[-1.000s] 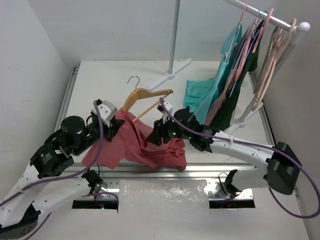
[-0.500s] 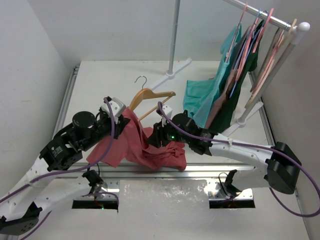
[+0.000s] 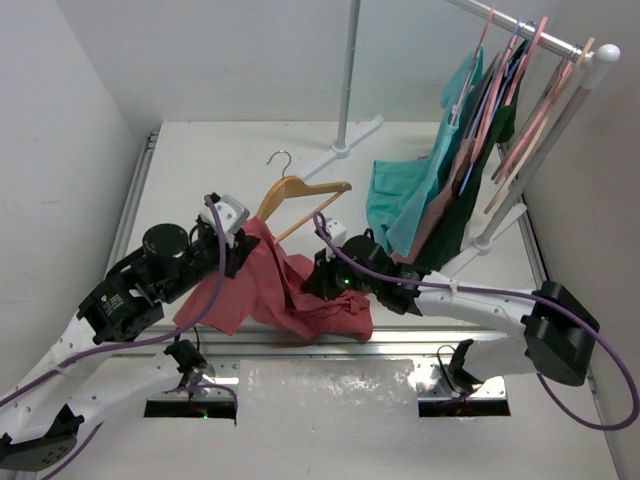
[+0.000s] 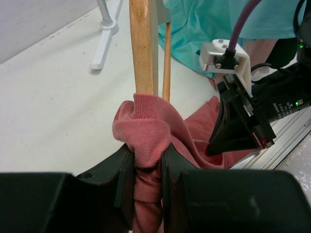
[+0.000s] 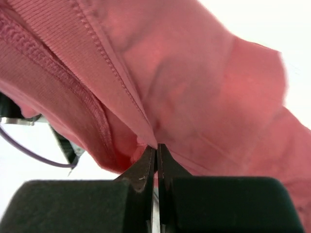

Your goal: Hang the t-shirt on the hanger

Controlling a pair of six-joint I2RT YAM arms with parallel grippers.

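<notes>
White tabletop (image 3: pixel 220 160), bare walls behind. Left gripper (image 4: pixel 147 162) drawn narrow, clamped on the bunched ribbed collar of the t-shirt (image 4: pixel 146 128). Directly above those jaws, one wooden arm of the hanger (image 4: pixel 142 48) disappearing into the collar opening, crossbar alongside. Right gripper (image 5: pixel 156 148) pressed fully together, tips meeting on a stitched seam of the coral cloth, apparently nipping a thin fold. Below and between the two pairs of jaws, rest of the garment slumped in a heap on the table. Beyond the right gripper, teal shirt (image 3: pixel 400 195) hanging from the rack (image 3: pixel 520 28), apart from the work.

Step in hand, by the look of it: spreading the neck hole over the hanger's other shoulder. Best done by holding the left pinch firm as an anchor and drawing the right-hand fold slowly away from it, outward along the wood, seam taut but not strained. Worth checking for a single layer in the right pinch, not two, to leave the neck hole open. Risk: hanger arm slipping back out of the collar on any loosening of the anchor.
</notes>
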